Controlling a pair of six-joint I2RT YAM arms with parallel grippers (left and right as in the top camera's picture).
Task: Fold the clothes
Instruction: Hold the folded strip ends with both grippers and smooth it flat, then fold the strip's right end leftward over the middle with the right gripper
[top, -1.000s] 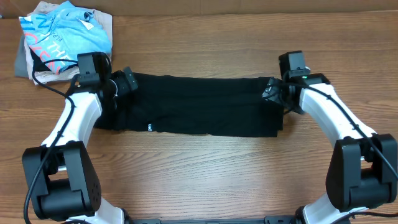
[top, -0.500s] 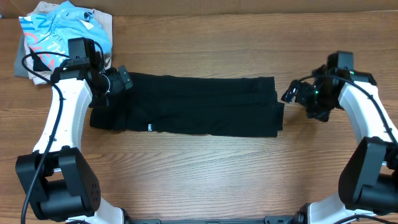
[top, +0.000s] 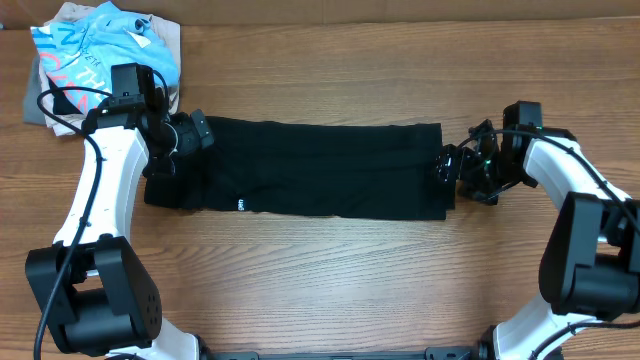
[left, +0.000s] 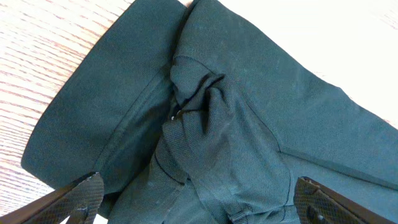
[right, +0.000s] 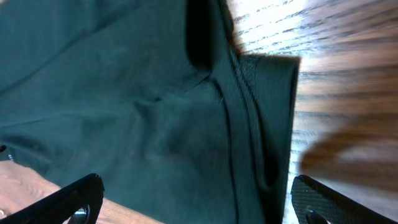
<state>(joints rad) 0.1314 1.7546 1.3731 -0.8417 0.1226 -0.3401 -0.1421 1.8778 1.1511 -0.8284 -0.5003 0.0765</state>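
The black garment (top: 320, 170) lies folded in a long flat band across the middle of the table, with a small white logo (top: 241, 206) near its front left edge. My left gripper (top: 196, 131) is open over the garment's bunched far-left end (left: 205, 118), holding nothing. My right gripper (top: 446, 164) is open at the garment's right end, over its layered edge (right: 249, 124), holding nothing.
A pile of other clothes sits at the far left corner: a light blue shirt (top: 100, 45) with coral and white lettering on top of beige and grey garments (top: 60, 20). Bare wooden table (top: 320, 280) runs along the front.
My right gripper has come back left from beside the garment and now sits over its right end. My left arm has hardly moved in the last half second. The garment lies as before.
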